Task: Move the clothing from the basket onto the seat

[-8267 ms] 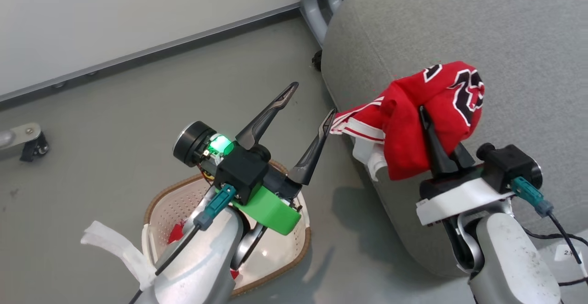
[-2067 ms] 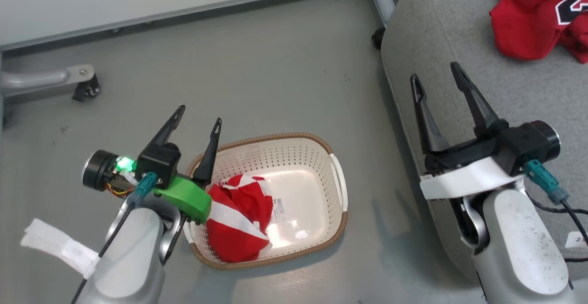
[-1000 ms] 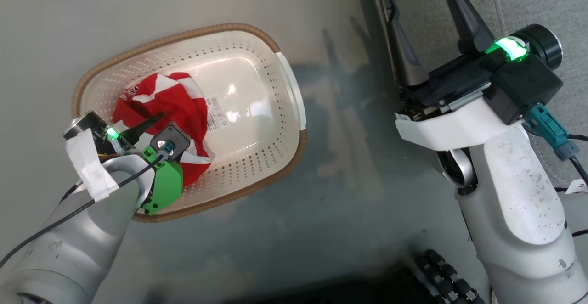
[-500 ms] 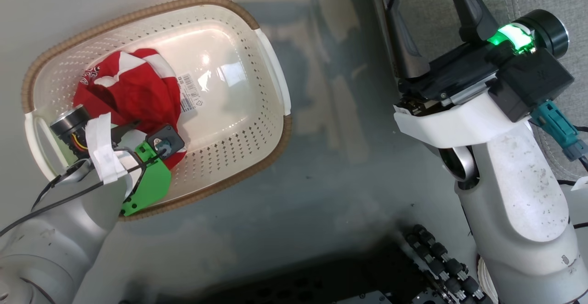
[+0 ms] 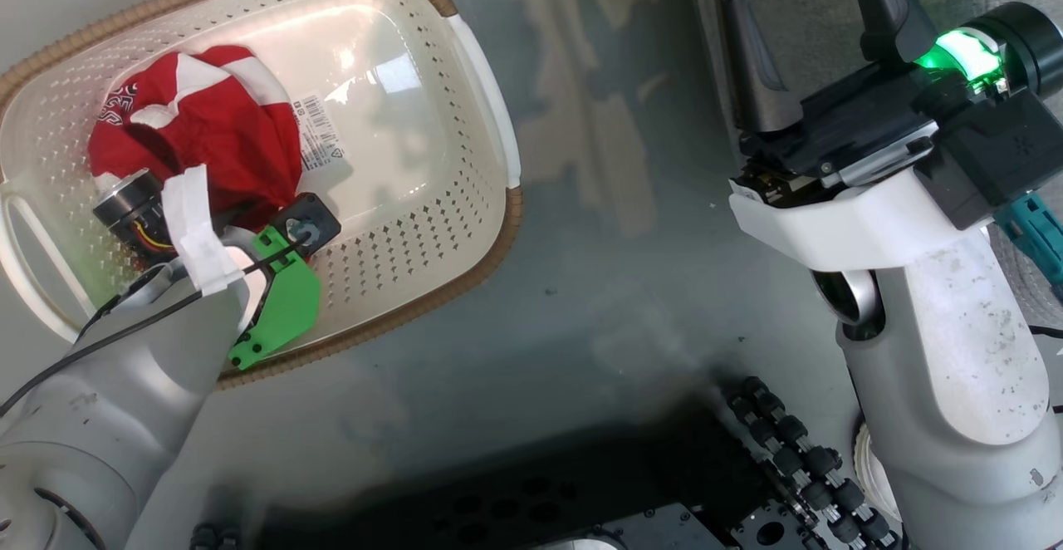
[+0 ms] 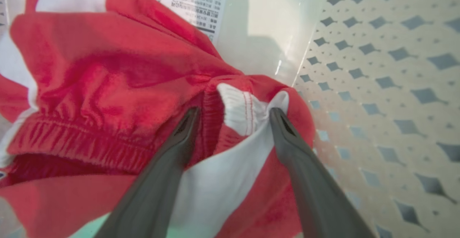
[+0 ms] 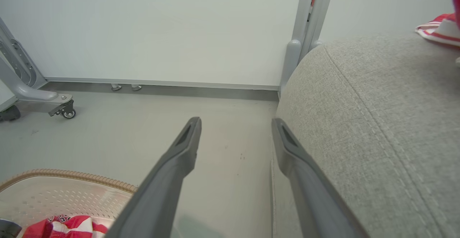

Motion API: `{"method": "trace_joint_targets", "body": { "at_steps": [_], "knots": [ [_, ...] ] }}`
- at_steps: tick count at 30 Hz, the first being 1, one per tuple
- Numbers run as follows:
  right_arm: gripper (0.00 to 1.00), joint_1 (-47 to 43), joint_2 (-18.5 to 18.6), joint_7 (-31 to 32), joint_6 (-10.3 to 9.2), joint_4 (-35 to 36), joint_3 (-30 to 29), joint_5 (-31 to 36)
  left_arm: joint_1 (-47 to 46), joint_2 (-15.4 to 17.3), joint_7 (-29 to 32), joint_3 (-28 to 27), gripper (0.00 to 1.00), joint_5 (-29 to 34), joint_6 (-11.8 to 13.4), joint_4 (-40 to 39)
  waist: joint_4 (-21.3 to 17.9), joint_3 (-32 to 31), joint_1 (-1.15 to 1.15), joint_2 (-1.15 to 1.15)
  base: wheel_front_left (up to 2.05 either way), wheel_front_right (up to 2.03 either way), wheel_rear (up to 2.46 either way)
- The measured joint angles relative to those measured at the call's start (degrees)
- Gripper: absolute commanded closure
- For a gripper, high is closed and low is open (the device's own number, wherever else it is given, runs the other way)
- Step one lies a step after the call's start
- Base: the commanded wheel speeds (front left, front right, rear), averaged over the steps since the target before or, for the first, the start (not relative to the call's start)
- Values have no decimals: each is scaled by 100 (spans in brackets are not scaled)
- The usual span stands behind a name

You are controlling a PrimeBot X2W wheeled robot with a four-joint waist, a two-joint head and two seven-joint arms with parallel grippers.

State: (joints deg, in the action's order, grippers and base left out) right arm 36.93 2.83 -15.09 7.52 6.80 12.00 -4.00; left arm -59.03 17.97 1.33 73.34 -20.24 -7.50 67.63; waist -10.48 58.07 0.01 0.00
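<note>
Shorts (image 5: 199, 130) lie bunched in the basket (image 5: 415, 226), and our left gripper (image 6: 233, 114) stands wide over one fold. If we pinch too little cloth, it may slip out on lifting. Our right gripper (image 7: 235, 123) hangs wide beside the seat (image 7: 377, 105).

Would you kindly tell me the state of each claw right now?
Left claw: open, astride a fold of the red shorts in the basket.
Right claw: open, empty, by the seat.
</note>
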Motion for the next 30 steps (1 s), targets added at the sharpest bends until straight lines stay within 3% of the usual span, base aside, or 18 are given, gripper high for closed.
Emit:
{"method": "trace_joint_targets", "body": {
  "at_steps": [3,4,5,6,17,30],
  "knots": [
    [0,-13,0,0,0,31,-22,18,7,-11,215,5,0,-71,0,-97,22,64,0,0,0,0,0],
    [0,-16,-1,0,0,40,-30,29,16,-10,282,5,5,-52,0,-115,30,79,0,0,0,0,0],
    [0,-18,-1,0,0,53,-42,48,25,-10,324,4,67,-92,0,-134,41,91,0,0,0,0,0],
    [0,-18,0,0,0,60,-54,49,26,-10,343,7,100,-93,0,-149,50,97,0,0,0,0,0],
    [0,-20,-1,0,0,20,-109,80,8,-63,-32,9,100,-143,0,-231,159,-48,0,0,0,0,0],
    [0,-190,-1,0,0,-300,-218,-3,3,-502,-1035,8,100,-263,0,-247,287,-806,0,0,0,0,0]
  ]
}}
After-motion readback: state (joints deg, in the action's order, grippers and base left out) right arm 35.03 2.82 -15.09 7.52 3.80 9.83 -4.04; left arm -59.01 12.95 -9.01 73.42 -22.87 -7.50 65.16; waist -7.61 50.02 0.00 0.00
